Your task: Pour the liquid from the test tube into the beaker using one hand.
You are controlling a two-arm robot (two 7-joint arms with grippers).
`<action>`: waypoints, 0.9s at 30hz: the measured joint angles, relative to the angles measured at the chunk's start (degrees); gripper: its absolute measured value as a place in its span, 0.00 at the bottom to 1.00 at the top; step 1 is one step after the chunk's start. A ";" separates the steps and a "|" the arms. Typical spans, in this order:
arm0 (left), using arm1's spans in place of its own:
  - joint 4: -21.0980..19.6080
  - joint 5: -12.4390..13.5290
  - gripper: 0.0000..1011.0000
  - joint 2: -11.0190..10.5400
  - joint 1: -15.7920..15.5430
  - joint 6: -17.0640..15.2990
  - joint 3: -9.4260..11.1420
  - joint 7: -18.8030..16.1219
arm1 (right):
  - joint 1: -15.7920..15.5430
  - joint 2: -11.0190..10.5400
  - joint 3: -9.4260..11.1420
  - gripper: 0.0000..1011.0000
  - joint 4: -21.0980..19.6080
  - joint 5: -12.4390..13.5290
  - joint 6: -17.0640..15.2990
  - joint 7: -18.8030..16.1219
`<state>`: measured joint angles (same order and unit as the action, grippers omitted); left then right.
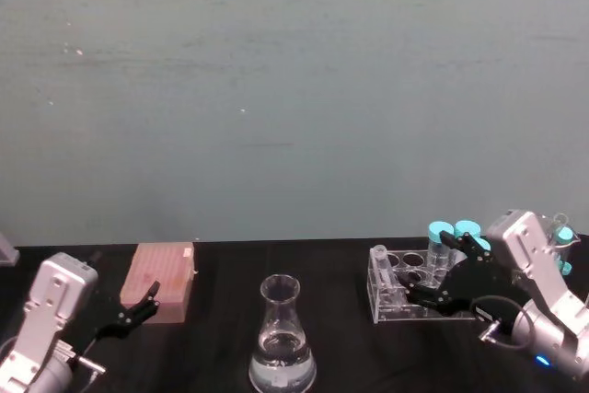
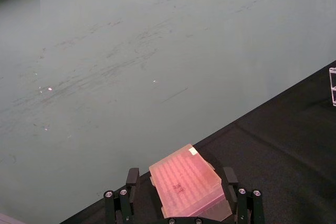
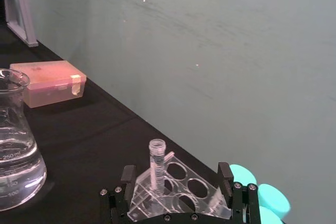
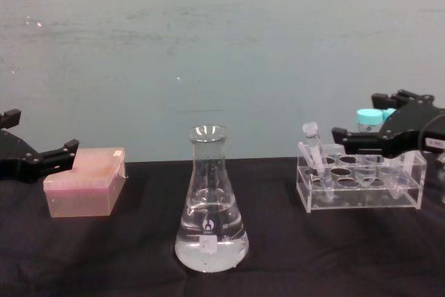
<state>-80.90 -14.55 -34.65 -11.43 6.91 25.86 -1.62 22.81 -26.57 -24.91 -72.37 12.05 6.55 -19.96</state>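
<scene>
The right pincer [image 3: 177,173] is spread wide and holds nothing – it hovers right by the clear rack [image 4: 361,187], where the test tube [image 4: 312,152] leans in the end hole nearest the beaker [image 4: 211,193], so this looks like the reach-and-grab step. Next it must slide in until a finger sits on each side of the tube, then pinch softly and lift. The right wrist view shows the tube between the spread fingers [image 3: 226,174], while the chest view shows its lean and the water [image 4: 211,250] in the beaker – the left pincer [image 1: 141,304] rests, spread, by the pink box [image 1: 163,280].
</scene>
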 joint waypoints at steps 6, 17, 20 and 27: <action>0.00 0.00 0.99 0.00 0.00 0.00 0.00 0.00 | 2.32 2.06 -0.15 0.99 2.97 -0.48 -0.63 -2.02; 0.00 0.00 0.99 0.00 0.00 0.00 0.00 0.00 | 5.08 4.35 0.62 0.99 6.28 -1.43 -0.81 -3.55; 0.00 0.00 0.99 0.00 0.00 0.00 0.00 0.00 | 5.59 4.98 0.85 0.99 7.30 -1.43 -1.25 -4.37; 0.00 0.00 0.99 0.00 0.00 0.00 0.00 0.00 | 6.70 6.26 0.69 0.99 9.00 -2.02 -2.87 -6.11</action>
<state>-80.90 -14.55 -34.65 -11.43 6.90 25.86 -1.62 29.51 -20.31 -24.22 -63.37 10.04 3.68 -26.07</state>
